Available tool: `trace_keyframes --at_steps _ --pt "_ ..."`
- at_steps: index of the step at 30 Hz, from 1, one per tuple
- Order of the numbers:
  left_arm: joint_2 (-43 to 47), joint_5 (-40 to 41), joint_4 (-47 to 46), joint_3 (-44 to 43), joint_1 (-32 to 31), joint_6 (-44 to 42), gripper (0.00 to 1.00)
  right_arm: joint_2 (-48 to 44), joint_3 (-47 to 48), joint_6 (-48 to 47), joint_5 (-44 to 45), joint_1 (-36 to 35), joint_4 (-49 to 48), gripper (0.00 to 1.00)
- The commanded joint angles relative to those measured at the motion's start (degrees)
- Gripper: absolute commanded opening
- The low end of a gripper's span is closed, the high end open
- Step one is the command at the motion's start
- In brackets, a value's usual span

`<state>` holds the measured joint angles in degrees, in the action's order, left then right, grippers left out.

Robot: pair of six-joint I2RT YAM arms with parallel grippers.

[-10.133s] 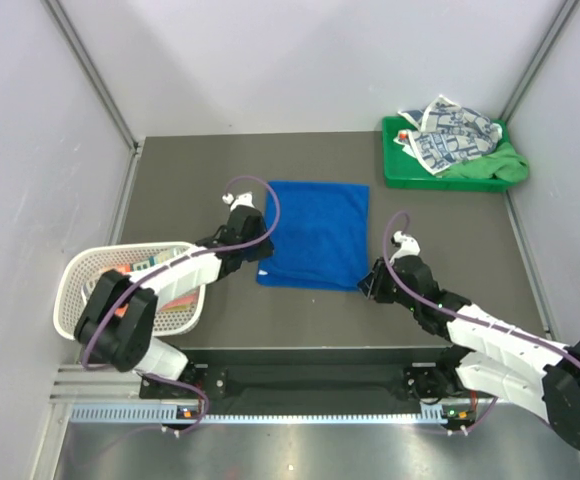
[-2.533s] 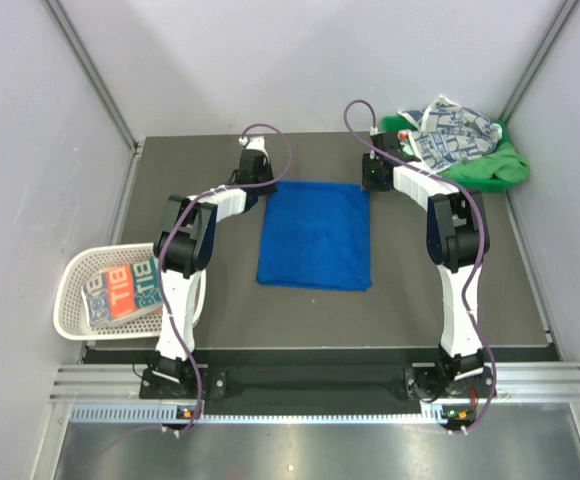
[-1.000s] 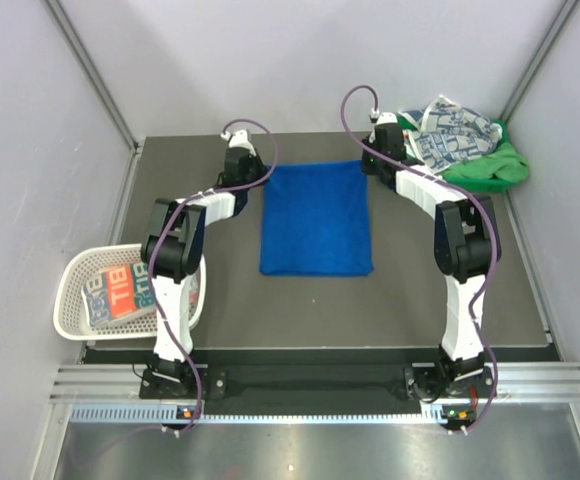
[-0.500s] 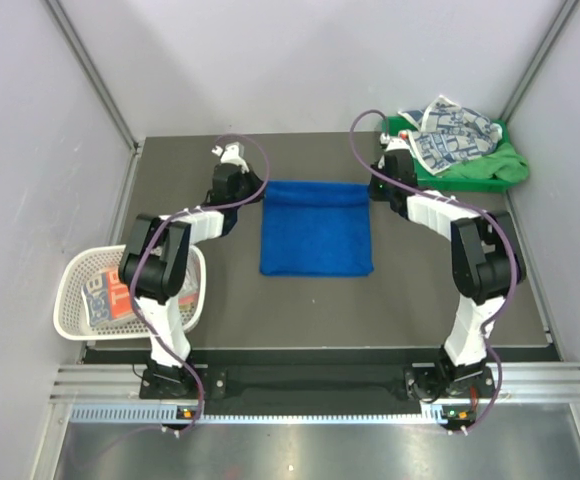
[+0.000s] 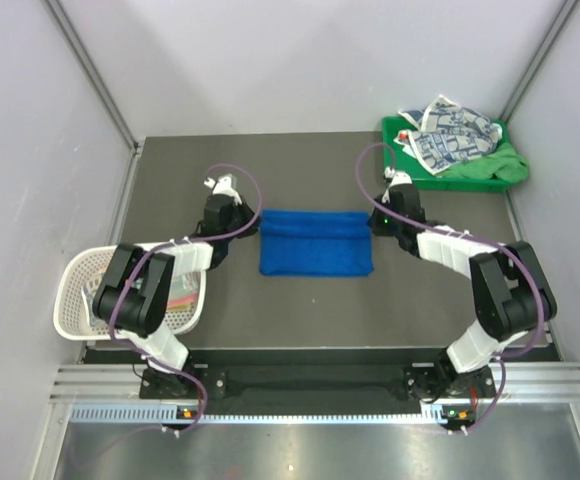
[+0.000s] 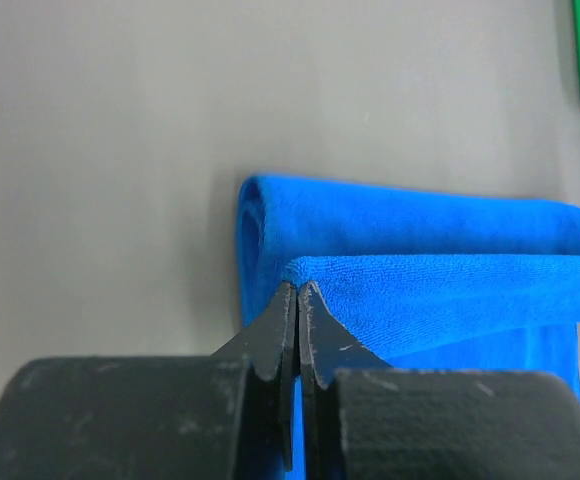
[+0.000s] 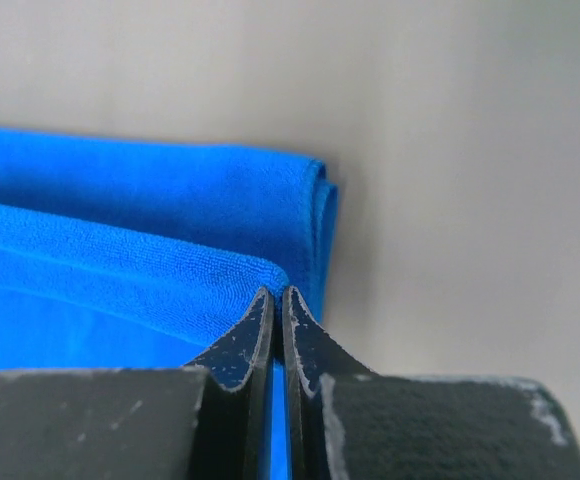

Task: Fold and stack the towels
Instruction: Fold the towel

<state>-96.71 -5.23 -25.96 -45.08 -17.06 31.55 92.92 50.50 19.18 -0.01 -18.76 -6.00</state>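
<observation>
left gripper: fingers pressed together, tips clamped on a corner of the upper layer of the blue towel. that layer lifts a little off the cloth under it and runs away to the gripper's right. just past the tips lies the rounded fold of the same towel, flat on the table. bare grey surface to the gripper's left and ahead.

right gripper: mirror of the other. fingers together, pinching the opposite corner of the upper layer. blue towel spreads to this gripper's left, with the fold line just beyond the tips.

seen from above: left gripper and right gripper sit at the two ends of the blue towel. it lies doubled over between them as a short, wide band.

beyond the right gripper, out at the far right corner: green tray with a crumpled printed towel lying on a green towel.

behind the left gripper, back by its arm: white mesh basket. something orange is inside, possibly a cloth, mostly hidden by the arm.
</observation>
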Motion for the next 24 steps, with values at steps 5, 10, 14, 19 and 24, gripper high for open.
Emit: trace_keyframes --at_steps 5,10,14,19,24 --pt "8.6 1.2 1.5 5.9 -0.4 0.5 0.0 -7.9 -5.2 1.4 2.2 -3.2 -2.6 0.0" --pt "10.2 -0.1 1.5 7.5 -1.1 0.4 0.0 -9.1 -5.9 1.6 3.7 -3.7 -1.2 0.0" --pt "9.2 -1.5 2.1 7.4 -1.6 -0.3 0.0 -8.8 -4.9 1.7 5.0 -3.7 0.1 0.0" --pt "7.8 -1.7 2.5 7.6 -2.2 -0.3 0.0 -9.3 -4.8 1.8 5.5 -3.6 1.1 0.0" --pt "7.7 -2.3 2.8 7.9 -2.3 0.3 0.0 -10.2 -6.6 2.1 5.2 -3.6 1.0 0.0"
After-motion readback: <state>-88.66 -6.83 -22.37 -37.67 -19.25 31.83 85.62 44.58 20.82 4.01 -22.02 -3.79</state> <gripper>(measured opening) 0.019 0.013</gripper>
